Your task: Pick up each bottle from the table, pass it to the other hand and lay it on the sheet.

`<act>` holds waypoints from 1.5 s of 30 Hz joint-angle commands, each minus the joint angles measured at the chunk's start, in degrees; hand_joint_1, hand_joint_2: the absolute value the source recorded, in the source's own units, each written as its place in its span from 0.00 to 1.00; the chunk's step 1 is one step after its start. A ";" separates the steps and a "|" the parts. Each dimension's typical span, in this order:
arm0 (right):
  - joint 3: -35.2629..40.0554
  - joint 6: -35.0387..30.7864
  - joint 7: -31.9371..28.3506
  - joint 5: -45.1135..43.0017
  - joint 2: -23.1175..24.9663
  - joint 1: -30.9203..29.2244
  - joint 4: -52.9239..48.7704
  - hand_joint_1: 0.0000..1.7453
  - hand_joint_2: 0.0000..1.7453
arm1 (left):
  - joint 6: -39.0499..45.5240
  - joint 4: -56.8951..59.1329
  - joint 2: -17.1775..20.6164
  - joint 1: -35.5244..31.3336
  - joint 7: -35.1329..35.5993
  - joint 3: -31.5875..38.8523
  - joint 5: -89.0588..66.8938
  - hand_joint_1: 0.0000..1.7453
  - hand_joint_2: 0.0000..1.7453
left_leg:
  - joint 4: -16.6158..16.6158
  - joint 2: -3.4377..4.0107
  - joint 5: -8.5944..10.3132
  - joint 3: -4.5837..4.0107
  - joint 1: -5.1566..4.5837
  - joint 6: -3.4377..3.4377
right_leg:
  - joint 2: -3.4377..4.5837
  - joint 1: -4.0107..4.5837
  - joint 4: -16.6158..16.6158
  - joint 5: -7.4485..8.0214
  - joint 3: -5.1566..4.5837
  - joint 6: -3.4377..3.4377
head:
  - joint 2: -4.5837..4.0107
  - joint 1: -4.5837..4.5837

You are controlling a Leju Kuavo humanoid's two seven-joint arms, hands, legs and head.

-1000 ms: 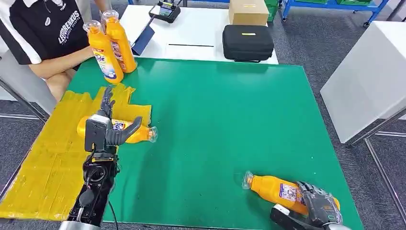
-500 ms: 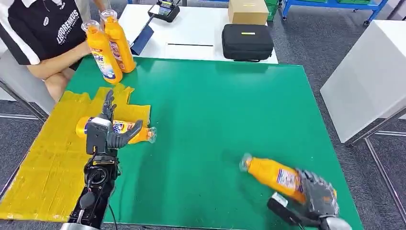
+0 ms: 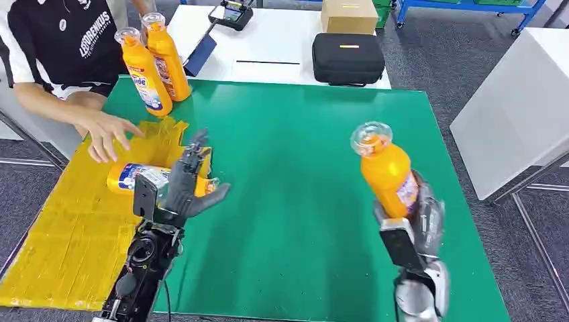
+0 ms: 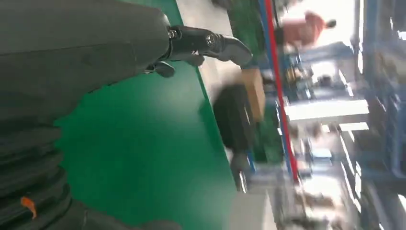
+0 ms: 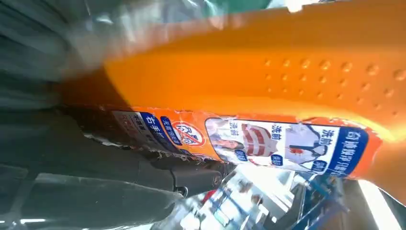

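My right hand [image 3: 421,218] grips an orange bottle [image 3: 386,168] and holds it upright above the right side of the green table [image 3: 302,154]; up close its orange body and label [image 5: 287,139] fill the right wrist view. My left hand [image 3: 186,182] hovers with fingers spread and empty at the edge of the yellow sheet [image 3: 67,228]; one dark finger [image 4: 210,44] shows over the green mat. Another orange bottle [image 3: 144,178] lies on its side on the sheet just behind that hand. Two more orange bottles [image 3: 156,60] stand at the table's far left corner.
A person's hand [image 3: 107,131] reaches over the far part of the sheet, close to the lying bottle. Behind the green table, a white table carries a black case [image 3: 347,59], a cardboard box [image 3: 347,16] and a controller [image 3: 231,13]. A white table [image 3: 516,107] stands at the right.
My right hand lifted the bottle off the table and turned it upright. My left hand rose and shifted right, away from the lying bottle. The person's hand came onto the sheet.
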 commanded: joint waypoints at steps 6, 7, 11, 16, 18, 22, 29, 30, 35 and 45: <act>13.28 -0.20 -1.04 -1.60 4.83 -11.42 17.33 1.00 1.00 | -1.91 1.04 0.27 -3.66 1.86 -9.98 2.62 0.00 1.00 | -0.02 0.16 -0.07 0.15 0.06 -0.09 | 0.11 0.06 -0.04 -0.01 0.14 -0.09 | 0.00 0.00; 14.82 -0.08 -1.26 -1.63 4.96 -12.14 18.76 1.00 1.00 | -2.01 1.64 0.06 -4.10 2.03 -10.18 3.39 0.00 1.00 | 0.01 0.26 -0.14 0.25 0.07 -0.13 | 0.19 0.07 -0.01 -0.05 0.21 -0.12 | 0.00 0.00; 17.77 -0.42 -1.68 -1.46 5.92 -13.86 22.87 1.00 1.00 | -2.61 3.84 -0.31 -5.47 2.29 -10.61 4.89 0.00 1.00 | -0.02 0.17 -0.12 0.29 0.07 -0.16 | 0.09 0.08 -0.02 -0.06 0.25 -0.15 | 0.00 -0.02; 23.98 -0.57 -2.50 -1.67 7.34 -17.02 30.93 1.00 1.00 | -3.27 6.86 -0.85 -7.32 1.98 -11.31 5.95 0.00 1.00 | -0.04 0.15 -0.07 0.19 0.06 -0.11 | 0.09 0.06 -0.04 -0.02 0.15 -0.10 | 0.00 -0.02; 26.71 -0.57 -2.65 -1.39 8.13 -18.49 34.06 1.00 1.00 | -3.53 8.20 -1.04 -8.18 1.71 -11.54 6.81 0.00 1.00 | -0.05 0.16 -0.10 0.27 0.07 -0.14 | 0.09 0.07 -0.05 -0.05 0.23 -0.13 | 0.00 0.00; 29.67 -0.47 -3.20 -1.10 9.39 -19.82 36.97 1.00 1.00 | -3.28 8.66 -1.06 -8.44 1.44 -11.80 7.28 0.00 1.00 | -0.04 0.17 -0.09 0.25 0.07 -0.12 | 0.11 0.07 -0.02 -0.05 0.19 -0.12 | 0.00 0.00; 30.33 -0.18 -3.36 -1.12 9.36 -19.91 37.14 1.00 1.00 | -3.08 8.57 -1.01 -8.33 1.43 -11.83 7.30 0.00 1.00 | -0.03 0.03 -0.05 0.12 0.08 -0.10 | -0.01 0.06 -0.03 -0.04 0.09 -0.09 | 0.00 0.00; 31.95 0.45 -3.82 -0.84 9.67 -20.11 37.45 1.00 1.00 | -3.03 8.70 -1.15 -8.35 1.52 -11.58 7.78 0.00 1.00 | -0.02 0.04 -0.13 0.30 0.07 -0.15 | -0.04 0.06 0.00 -0.13 0.27 -0.14 | 0.00 -0.02; 35.70 -0.64 -3.02 0.54 11.46 -21.13 39.27 1.00 1.00 | -2.99 8.94 -1.44 -7.99 1.59 -11.13 8.36 0.00 1.00 | -0.01 0.11 -0.08 0.11 0.07 -0.12 | 0.07 0.06 0.00 -0.05 0.08 -0.11 | 0.00 0.00; 37.43 -1.56 -2.85 -1.68 10.97 -21.21 39.71 1.00 1.00 | -2.09 8.93 -1.98 -7.69 1.44 -9.43 9.37 0.87 1.00 | 0.01 0.06 -0.17 0.29 0.10 -0.17 | -0.02 0.09 0.02 -0.16 0.27 -0.15 | 0.00 0.00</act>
